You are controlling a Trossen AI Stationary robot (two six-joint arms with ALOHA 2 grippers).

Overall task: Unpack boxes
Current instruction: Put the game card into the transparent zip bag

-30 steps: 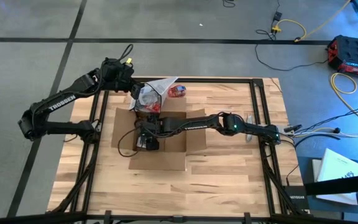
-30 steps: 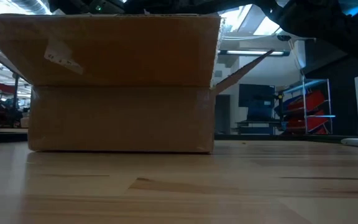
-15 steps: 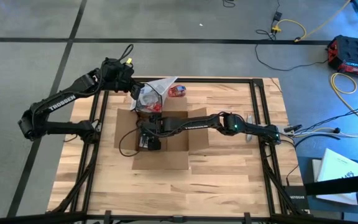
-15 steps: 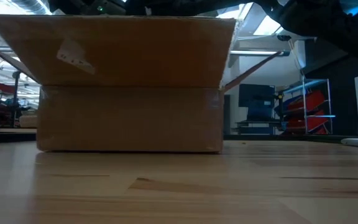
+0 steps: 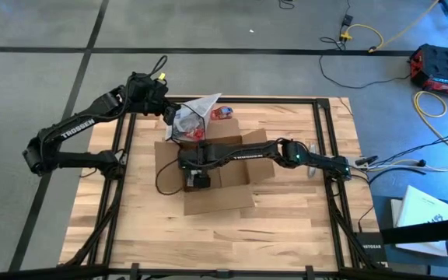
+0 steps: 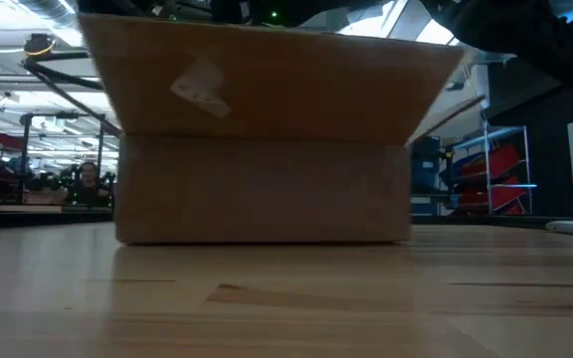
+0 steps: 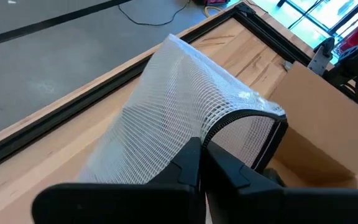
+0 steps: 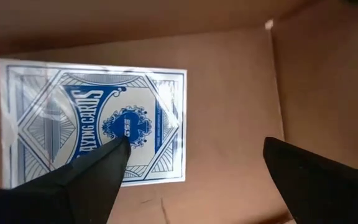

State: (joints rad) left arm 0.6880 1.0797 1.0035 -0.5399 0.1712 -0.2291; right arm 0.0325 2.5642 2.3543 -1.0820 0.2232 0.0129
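Cardboard box (image 5: 216, 173): brown, shallow, flaps spread outward, lying near the middle of the wooden table (image 5: 286, 225), turned slightly askew to the table edges. In the low view its near wall (image 6: 262, 189) stands on the tabletop with a flap leaning outward above it and a pale label stuck to that flap.

Contents: one pack of playing cards (image 8: 95, 121), blue and white, shiny wrapper, flat on the box floor.

Right gripper (image 5: 197, 180): lowered inside the box from 3 o'clock, arm stretched across the table. Fingers (image 8: 82, 177) spread wide, released, holding nothing; one fingertip overlaps the card pack in the wrist view, the other is over bare cardboard. Contact with the pack cannot be told.

Left gripper (image 5: 169, 117): at 11 o'clock of the box, above the table's far edge. Fingers (image 7: 188, 171) clenched on a mesh bag (image 7: 185, 106), white netting with a dark curved rim, held off the table.

Other items: small red-and-blue object (image 5: 222, 114) on the table at 12 o'clock of the box, just beside the bag.
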